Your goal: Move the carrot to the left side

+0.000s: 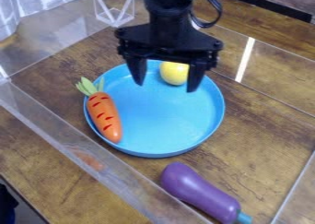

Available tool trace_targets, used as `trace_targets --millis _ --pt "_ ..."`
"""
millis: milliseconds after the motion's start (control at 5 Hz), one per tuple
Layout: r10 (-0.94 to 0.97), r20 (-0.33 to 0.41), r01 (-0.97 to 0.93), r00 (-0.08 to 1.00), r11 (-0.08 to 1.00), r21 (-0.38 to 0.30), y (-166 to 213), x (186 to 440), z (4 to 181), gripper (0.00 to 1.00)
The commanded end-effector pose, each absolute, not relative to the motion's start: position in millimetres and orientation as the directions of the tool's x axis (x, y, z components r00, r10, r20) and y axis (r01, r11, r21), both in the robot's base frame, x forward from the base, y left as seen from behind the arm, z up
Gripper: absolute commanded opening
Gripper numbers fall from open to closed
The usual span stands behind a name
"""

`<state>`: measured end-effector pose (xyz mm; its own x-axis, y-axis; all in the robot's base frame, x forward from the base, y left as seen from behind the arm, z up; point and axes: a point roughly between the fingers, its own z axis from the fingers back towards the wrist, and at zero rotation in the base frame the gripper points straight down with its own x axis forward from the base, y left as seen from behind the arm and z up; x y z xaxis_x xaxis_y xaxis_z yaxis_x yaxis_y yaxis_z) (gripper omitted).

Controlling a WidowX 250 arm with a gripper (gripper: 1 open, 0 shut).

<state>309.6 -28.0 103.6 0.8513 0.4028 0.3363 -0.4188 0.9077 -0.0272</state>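
The orange carrot [102, 115] with its green top lies on the left rim of the blue plate [185, 140], its leaves pointing to the back left. My gripper [171, 80] hangs over the back of the plate, to the right of the carrot and apart from it. It is open, with its dark fingers [145, 76] spread wide. The yellow lemon-like toy [176, 72] shows between the fingers; nothing is held.
A purple eggplant [204, 193] lies on the wooden table in front of the plate, to the right. Clear plastic walls [55, 140] run along the left and front. A clear container [117, 6] stands at the back.
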Motion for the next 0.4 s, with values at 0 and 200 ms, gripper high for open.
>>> trace_targets --millis 0,200 --pt "0.476 0.380 -0.496 0.793 0.867 -0.050 -8.8 313.4 121.3 1.00" --pt "0.573 0.380 -0.601 0.726 0.797 -0.054 0.5 312.4 118.3 1.00"
